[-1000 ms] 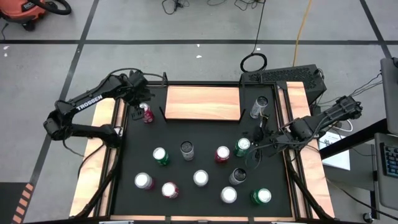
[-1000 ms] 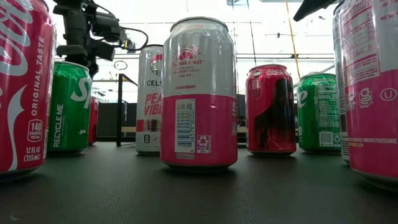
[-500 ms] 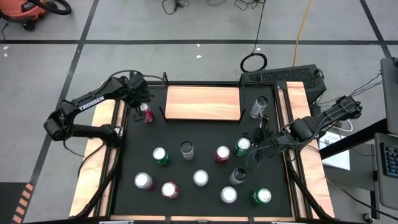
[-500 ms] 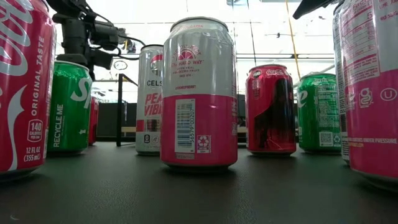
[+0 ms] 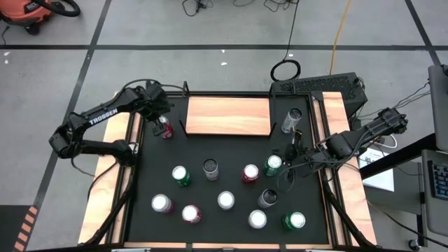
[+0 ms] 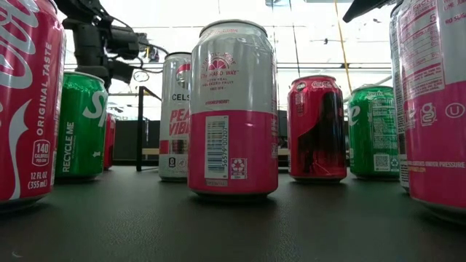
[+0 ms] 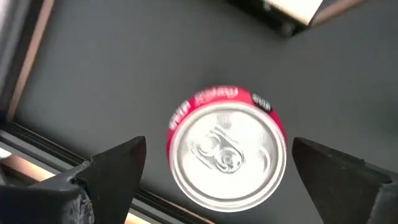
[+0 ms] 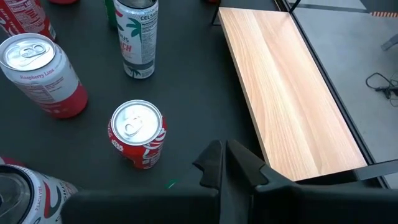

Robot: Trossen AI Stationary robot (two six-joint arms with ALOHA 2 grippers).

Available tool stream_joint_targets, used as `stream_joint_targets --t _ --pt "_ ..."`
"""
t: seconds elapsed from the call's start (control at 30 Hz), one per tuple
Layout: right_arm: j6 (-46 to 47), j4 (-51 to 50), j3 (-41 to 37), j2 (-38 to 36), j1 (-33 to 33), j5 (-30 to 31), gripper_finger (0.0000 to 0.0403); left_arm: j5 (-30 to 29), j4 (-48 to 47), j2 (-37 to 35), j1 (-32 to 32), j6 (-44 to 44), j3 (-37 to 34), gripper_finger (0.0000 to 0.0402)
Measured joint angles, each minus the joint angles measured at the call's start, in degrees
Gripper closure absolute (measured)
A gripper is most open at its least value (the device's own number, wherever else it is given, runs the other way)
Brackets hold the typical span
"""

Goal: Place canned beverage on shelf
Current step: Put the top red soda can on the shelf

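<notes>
- Left arm (image 5: 91,122): dark, jointed links, white "TROSSEN" lettering along one link, thin black cables looping near the wrist.
- Right arm (image 5: 364,136): dark, same build, loose black cables trailing by its wrist.
- Fingers (image 7: 112,165): dark, matte, wedge-shaped.

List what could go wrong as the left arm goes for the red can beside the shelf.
1. The left end effector is open above the red can, which sits roughly centred between the fingers; closing could tip it.
2. The shelf edge stands close by; lifting across could clip it.
3. The right end effector, shut, waits near other cans.
</notes>
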Motion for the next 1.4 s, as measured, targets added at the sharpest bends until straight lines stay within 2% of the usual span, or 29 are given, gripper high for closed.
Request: stream_joint_targets --t 0.23,0.53,0.63,0.97,1.2,1.4 --pt "0.0 0.0 0.0 0.0 0.0 0.0 0.0403 0.9 3.1 0.0 0.0 -1.5 -4.2 0.0009" --pt "0.0 0.1 0.0 0.0 0.0 0.0 0.0403 0.9 7.1 0.0 0.0 -2.7 -4.5 0.001" --pt "0.0 0.4 0.0 0.0 0.0 0.0 0.0403 0.8 7.3 0.0 0.0 -2.8 -4.5 0.0024" --pt "-0.2 0.4 0.0 0.0 0.0 0.0 0.0403 0.8 6.5 -0.1 0.0 -2.8 -4.4 0.0116" --pt "-0.2 1.7 0.0 0.0 0.0 0.0 0.0403 0.6 3.4 0.0 -0.2 -2.9 -3.0 0.0117" --pt "-0.6 4.7 0.0 0.4 0.0 0.0 0.0403 0.6 -2.9 -0.5 -1.1 -5.3 3.1 0.0117"
